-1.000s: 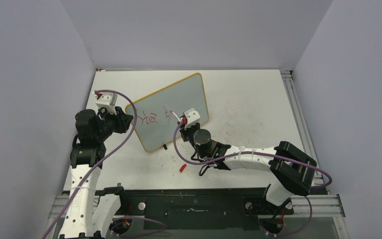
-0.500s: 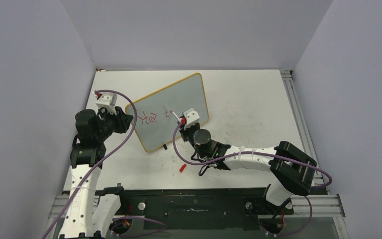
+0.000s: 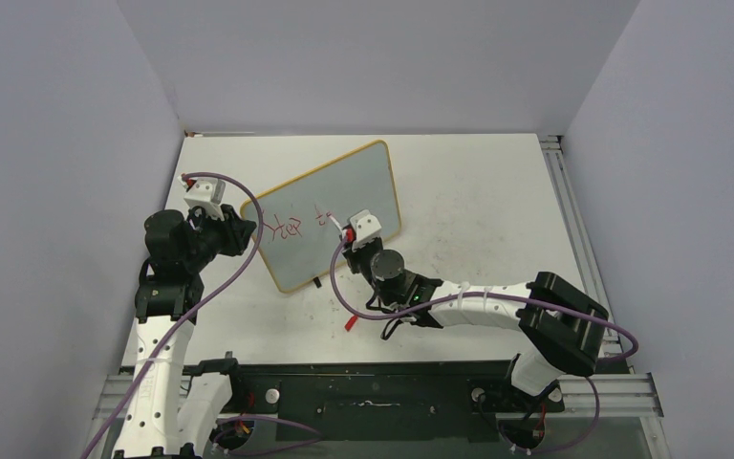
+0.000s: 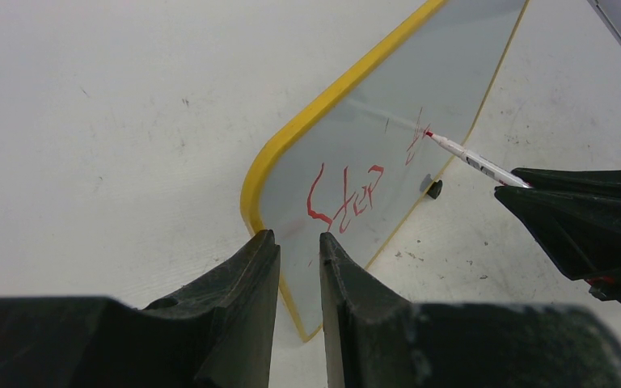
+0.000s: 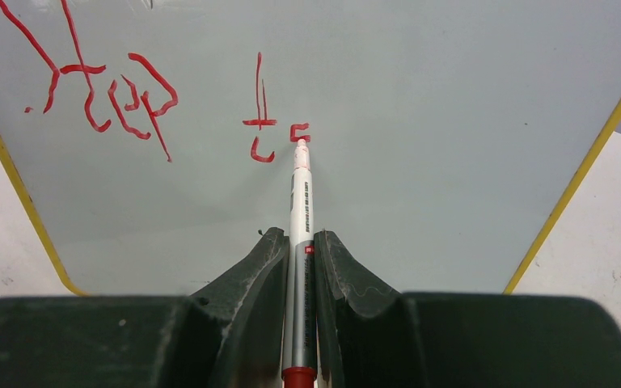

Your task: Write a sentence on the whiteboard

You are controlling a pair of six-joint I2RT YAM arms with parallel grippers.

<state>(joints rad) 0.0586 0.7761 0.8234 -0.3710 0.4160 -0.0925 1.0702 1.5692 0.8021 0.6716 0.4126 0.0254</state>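
Note:
The whiteboard point(image 3: 330, 206) stands tilted on the table, pale grey with a yellow frame point(image 4: 323, 105). My left gripper point(image 3: 246, 230) point(image 4: 299, 236) is part shut and empty in front of its left edge. The sentence point(image 5: 105, 93) in red reads "Step", then a "t" point(image 5: 260, 121) and a small fresh stroke. My right gripper point(image 5: 299, 238) point(image 3: 349, 233) is shut on a white and silver marker point(image 5: 301, 202). The marker's red tip touches the whiteboard point(image 5: 453, 121) just right of the "t". In the left wrist view the marker point(image 4: 473, 158) reaches the board from the right.
A small red marker cap point(image 3: 351, 322) lies on the table in front of the board, near the right arm's cable. A black foot of the board point(image 4: 433, 189) rests on the scuffed white table point(image 3: 478, 201). Grey walls close in the left, back and right sides.
My right gripper has crept slightly left with the marker against the board. The left arm and the board have not moved.

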